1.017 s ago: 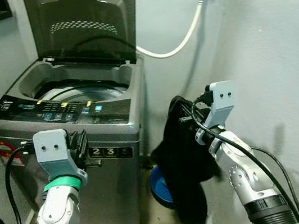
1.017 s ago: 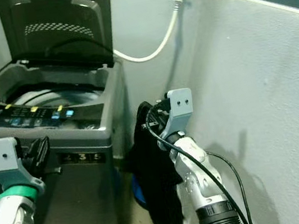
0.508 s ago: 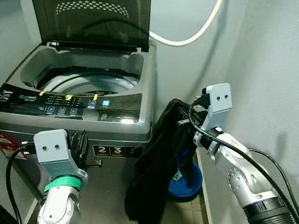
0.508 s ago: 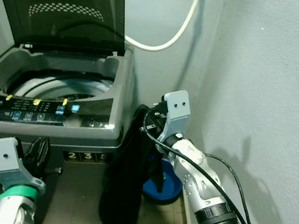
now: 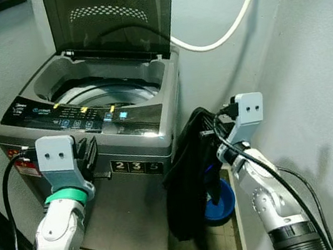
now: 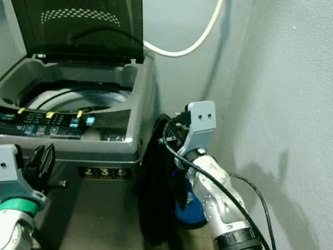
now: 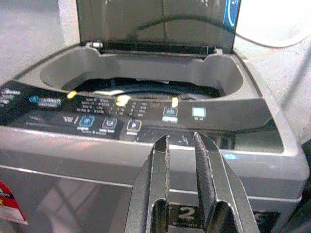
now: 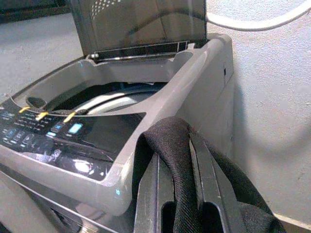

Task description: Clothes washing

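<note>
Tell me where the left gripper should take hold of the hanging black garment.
Probably the lower hanging part of the black garment, approached from the washer side. The right gripper pinches its top fold, so the rest dangles free beside the washing machine.

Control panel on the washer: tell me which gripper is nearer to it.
Left. The left gripper hovers just before the control panel; the right gripper hangs off the washer's right side, holding a black garment.

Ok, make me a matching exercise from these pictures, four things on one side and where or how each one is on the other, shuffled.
1. washer lid
2. black garment
3. blue basin
4. white hose

A. on the floor beside the washing machine
B. hangs from the right gripper
C. propped open
D. runs from the wall tap

Pairs: 1-C, 2-B, 3-A, 4-D
</note>
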{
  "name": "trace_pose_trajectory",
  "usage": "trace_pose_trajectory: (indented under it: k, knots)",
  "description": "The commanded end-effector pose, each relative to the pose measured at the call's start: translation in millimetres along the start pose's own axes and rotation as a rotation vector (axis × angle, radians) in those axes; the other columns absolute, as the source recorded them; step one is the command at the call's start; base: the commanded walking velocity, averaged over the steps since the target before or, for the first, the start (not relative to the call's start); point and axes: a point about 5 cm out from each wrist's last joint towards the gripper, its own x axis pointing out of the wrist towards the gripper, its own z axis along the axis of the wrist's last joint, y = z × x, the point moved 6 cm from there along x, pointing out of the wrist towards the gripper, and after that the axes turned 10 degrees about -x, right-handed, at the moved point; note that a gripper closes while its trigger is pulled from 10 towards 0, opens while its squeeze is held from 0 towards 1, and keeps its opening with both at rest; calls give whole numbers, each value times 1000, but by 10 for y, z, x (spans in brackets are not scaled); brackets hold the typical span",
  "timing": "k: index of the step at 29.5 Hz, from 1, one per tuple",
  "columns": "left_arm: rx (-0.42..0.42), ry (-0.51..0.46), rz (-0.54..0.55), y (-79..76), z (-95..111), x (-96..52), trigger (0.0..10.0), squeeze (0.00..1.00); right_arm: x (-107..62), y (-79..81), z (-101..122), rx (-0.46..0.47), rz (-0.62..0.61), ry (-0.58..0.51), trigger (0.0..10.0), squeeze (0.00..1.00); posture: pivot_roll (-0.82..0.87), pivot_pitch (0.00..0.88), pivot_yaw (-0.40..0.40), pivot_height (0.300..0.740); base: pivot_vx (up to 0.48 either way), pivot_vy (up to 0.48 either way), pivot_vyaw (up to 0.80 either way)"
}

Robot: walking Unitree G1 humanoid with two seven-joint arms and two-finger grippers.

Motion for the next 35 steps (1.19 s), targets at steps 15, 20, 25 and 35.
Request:
trace_pose_trajectory:
  k: [15,20,25,35]
  knots:
    - [-43,-28,-11,-72,82,-14,10000,0,101,-90,491,20,-23,-143,10000,0,84,10,-47,740,0,16,0]
    - [-50,-40,-4,-61,112,-29,10000,0,110,-50,411,18,-4,-112,10000,0,89,5,-63,740,0,354,-320]
    - [-53,-48,10,-27,129,-54,10000,0,99,13,271,5,19,-57,10000,0,90,1,-68,740,0,448,-480]
    - [-57,-48,15,-27,131,-62,10000,0,89,60,207,-6,44,-29,10000,0,89,4,-74,740,0,480,0]
